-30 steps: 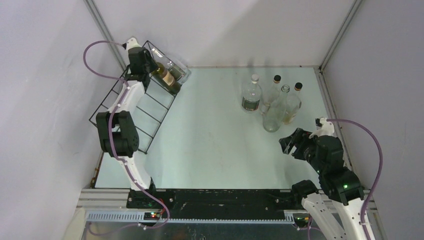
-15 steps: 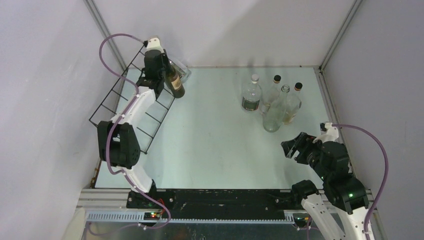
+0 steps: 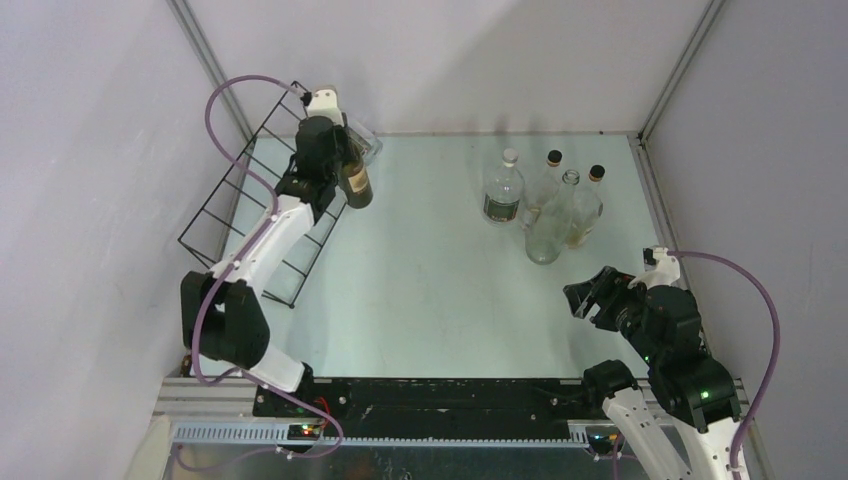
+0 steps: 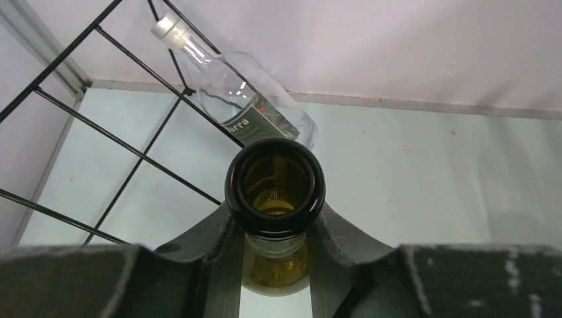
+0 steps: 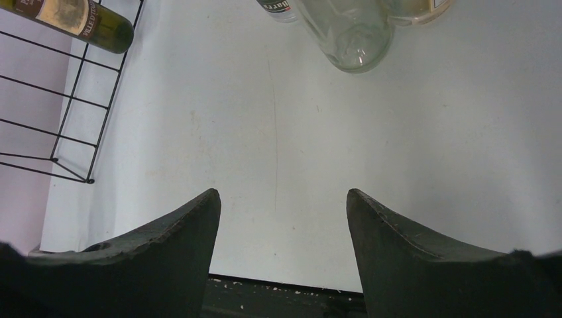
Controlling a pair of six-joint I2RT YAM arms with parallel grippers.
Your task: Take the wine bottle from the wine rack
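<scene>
The wine rack [image 3: 250, 215] is a black wire grid leaning at the far left; it also shows in the left wrist view [image 4: 119, 142] and the right wrist view [image 5: 79, 99]. My left gripper [image 3: 338, 165] is shut on the neck of a dark green wine bottle [image 3: 357, 183], which hangs upright just right of the rack's far end. In the left wrist view the fingers [image 4: 225, 245] clamp the neck below the open mouth of the bottle [image 4: 275, 185]. The bottle's labelled body shows in the right wrist view [image 5: 79, 20]. My right gripper [image 3: 588, 295] is open and empty [image 5: 281, 199].
A clear labelled bottle with a white cap [image 4: 245, 106] lies in the rack's far end [image 3: 365, 142]. Several clear bottles [image 3: 545, 200] stand grouped at the back right; their bases show in the right wrist view [image 5: 351, 33]. Walls close in the left, back and right.
My left gripper has carried the wine bottle up out of the rack and to the right, turning it from lying tilted to upright. The right arm has shifted slightly.
</scene>
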